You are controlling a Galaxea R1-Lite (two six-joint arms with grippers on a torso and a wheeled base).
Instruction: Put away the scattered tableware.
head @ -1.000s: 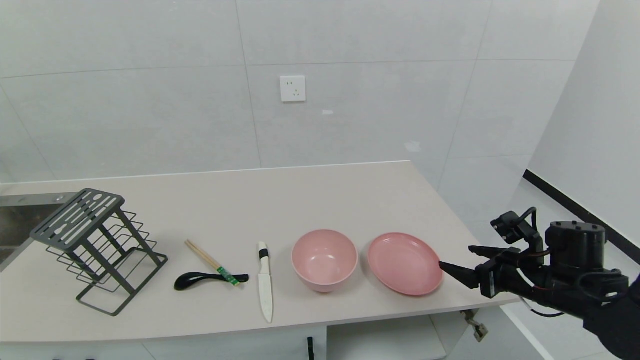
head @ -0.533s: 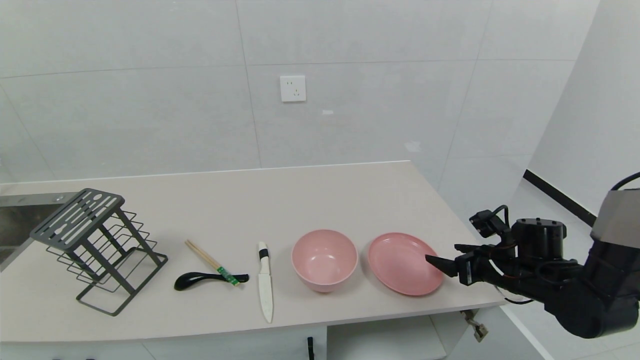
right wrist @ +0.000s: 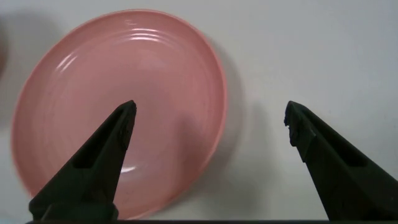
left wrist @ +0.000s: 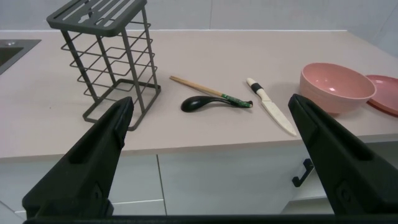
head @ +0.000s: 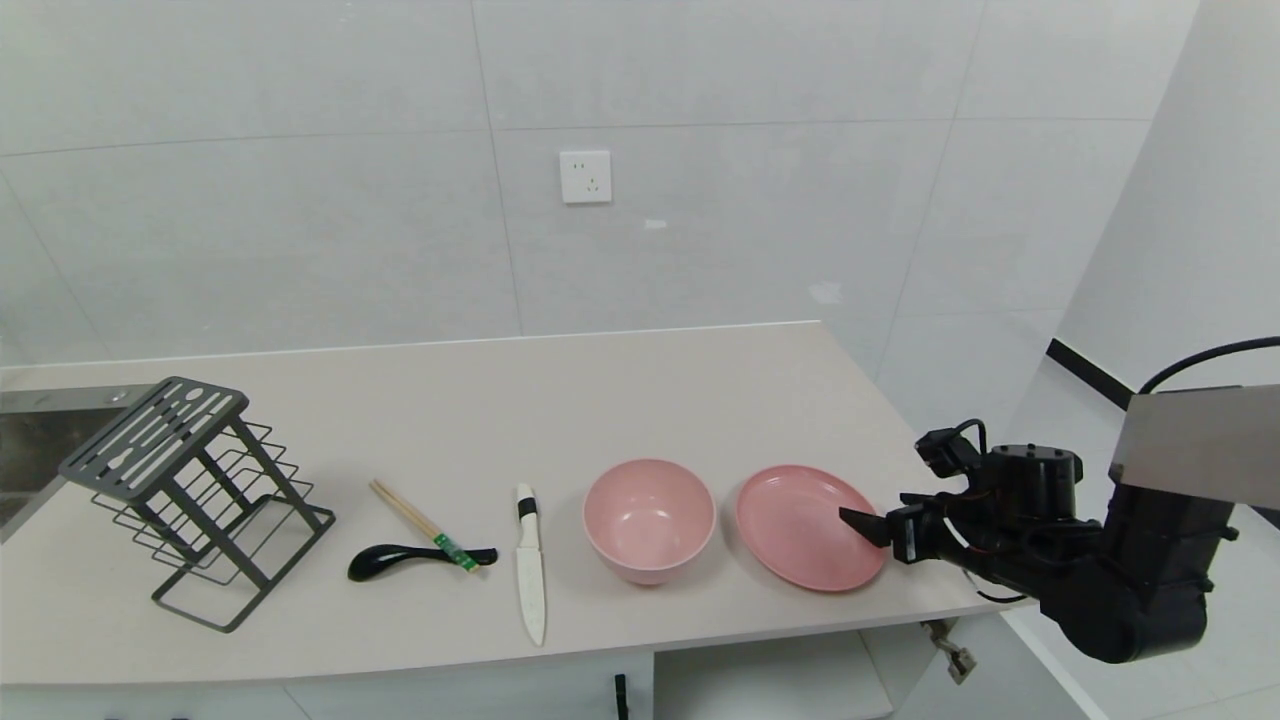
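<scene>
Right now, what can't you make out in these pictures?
- Plate: in the right wrist view, partly behind the right gripper and cut off by the edge.
- Whether that gripper touches the plate: in the head view, too close to tell.
- Sink: head view, cut off at the edge.

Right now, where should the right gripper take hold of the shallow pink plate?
By its raised right rim, coming in low from the right: the shallow pink plate lies flat on the counter, and the open right gripper is spread across that edge.
</scene>
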